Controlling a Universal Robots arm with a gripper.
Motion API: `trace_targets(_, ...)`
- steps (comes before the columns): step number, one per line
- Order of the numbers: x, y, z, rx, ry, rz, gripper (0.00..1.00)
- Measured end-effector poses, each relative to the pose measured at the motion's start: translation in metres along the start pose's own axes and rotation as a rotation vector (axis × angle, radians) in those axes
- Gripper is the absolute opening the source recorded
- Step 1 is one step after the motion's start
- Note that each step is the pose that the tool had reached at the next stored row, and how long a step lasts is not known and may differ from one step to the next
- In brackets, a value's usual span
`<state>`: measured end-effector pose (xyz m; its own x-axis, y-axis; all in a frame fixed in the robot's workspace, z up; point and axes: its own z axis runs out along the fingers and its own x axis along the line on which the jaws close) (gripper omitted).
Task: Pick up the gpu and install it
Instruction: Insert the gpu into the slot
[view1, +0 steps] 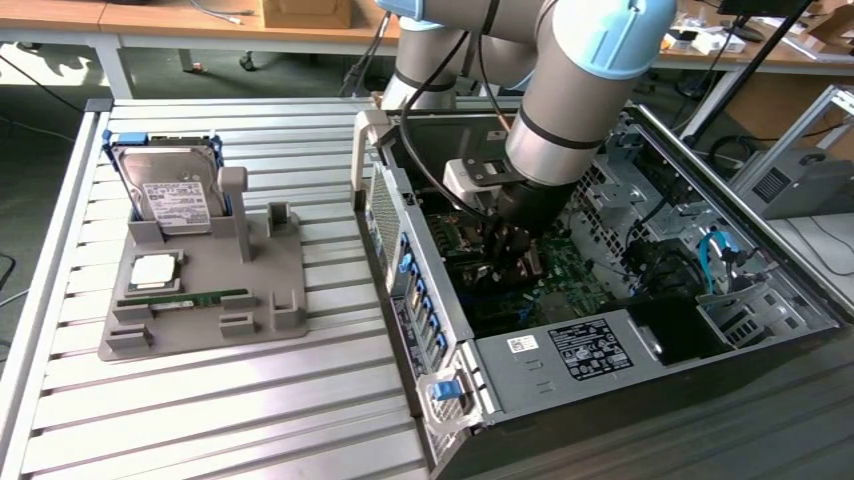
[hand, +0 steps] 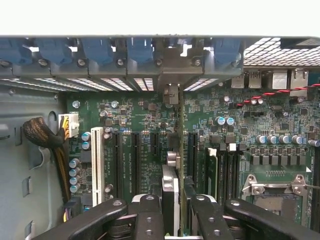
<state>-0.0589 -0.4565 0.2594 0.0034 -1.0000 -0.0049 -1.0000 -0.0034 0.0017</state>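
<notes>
The gpu (hand: 170, 197) shows edge-on in the wrist view as a thin upright card, its metal end bracket (hand: 171, 94) reaching the case's rear slot openings. It stands over the black expansion slots of the green motherboard (hand: 145, 125). My gripper (hand: 172, 212) is shut on the card, with black fingers (hand: 150, 217) on either side of it. In the exterior view the gripper (view1: 514, 258) is low inside the open computer case (view1: 587, 350), and the arm hides most of the dark gpu (view1: 483, 272).
A grey holder (view1: 200, 320) on the slatted table carries a silver hard drive (view1: 171, 192), a processor chip (view1: 154, 270) and a green memory stick (view1: 187, 298). Inside the case are a white slot (hand: 97, 160), a cable bundle (hand: 42, 136), a processor socket (hand: 272, 192) and blue latches (hand: 97, 50).
</notes>
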Motion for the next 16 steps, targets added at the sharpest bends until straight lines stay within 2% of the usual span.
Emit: trace_targets(16,-0.0020,-0.0010,0.0049,-0.0002,0.0001,-0.004,0.27)
